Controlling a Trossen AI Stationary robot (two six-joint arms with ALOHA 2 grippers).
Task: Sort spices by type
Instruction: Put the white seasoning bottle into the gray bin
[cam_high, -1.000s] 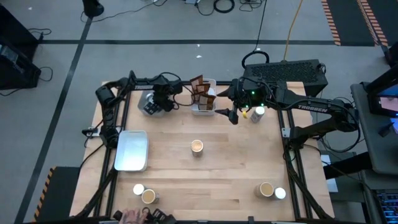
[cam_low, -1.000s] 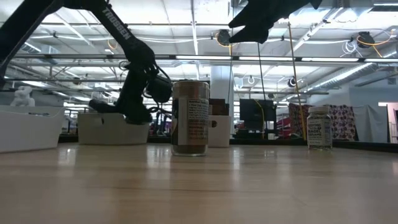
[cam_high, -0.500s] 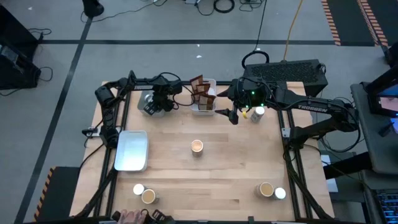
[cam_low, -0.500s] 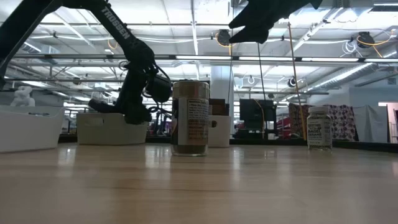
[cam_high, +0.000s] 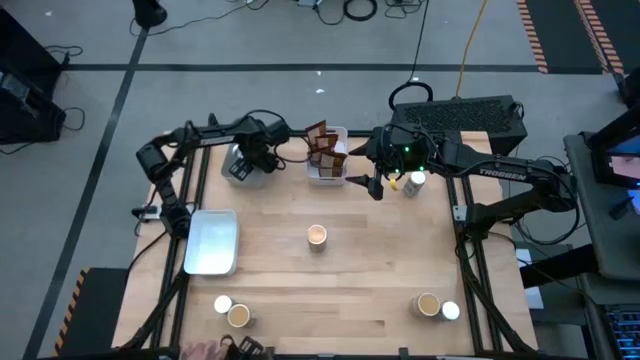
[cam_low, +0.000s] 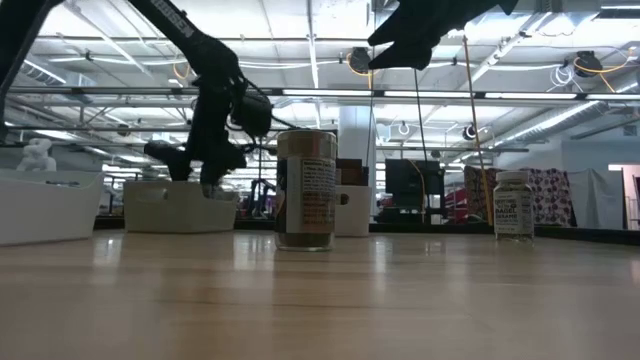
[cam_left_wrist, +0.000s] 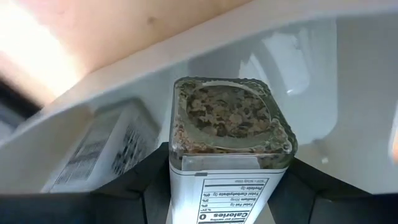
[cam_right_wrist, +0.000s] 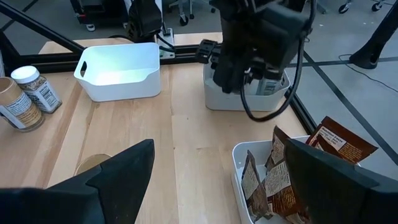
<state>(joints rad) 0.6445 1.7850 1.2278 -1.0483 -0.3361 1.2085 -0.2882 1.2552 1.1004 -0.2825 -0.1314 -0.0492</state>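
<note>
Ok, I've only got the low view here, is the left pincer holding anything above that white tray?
Observer: Yes. The left wrist view shows the left pincer shut on a jar inside the tray.
Operator: Anything else in that tray?
Observer: A second jar lies on its side beside the held one.
Operator: And the right pincer?
Observer: The right pincer is open and empty, next to the bin of packets.
</note>
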